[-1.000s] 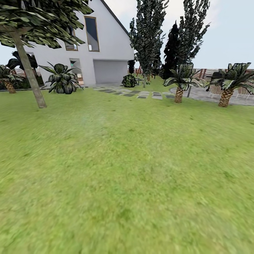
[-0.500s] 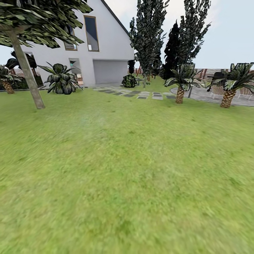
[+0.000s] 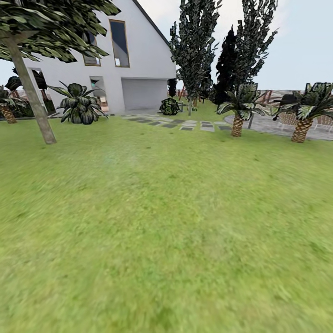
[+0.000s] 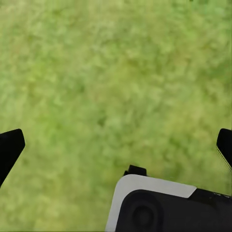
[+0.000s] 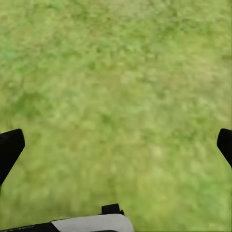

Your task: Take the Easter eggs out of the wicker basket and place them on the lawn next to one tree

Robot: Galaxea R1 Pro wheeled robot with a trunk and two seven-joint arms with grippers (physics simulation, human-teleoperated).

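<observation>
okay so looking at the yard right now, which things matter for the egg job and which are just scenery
For the job:
- lawn
- tree with the pale bare trunk, a possible drop spot
- left end effector and right end effector, both open over grass

Just scenery:
- white house
- short palms
- stepping stones
- leafy bush

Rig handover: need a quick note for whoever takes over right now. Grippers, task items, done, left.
Left gripper: open, empty, over bare lawn.
Right gripper: open, empty, also over grass.
Head view faces the white house across the lawn. A pale-trunked tree stands far left; two palms sit right by the paved patio.
No eggs or basket can be seen here, so nothing can be confirmed as done.
Left: find the basket, take out the three eggs, set all by one tree.
</observation>
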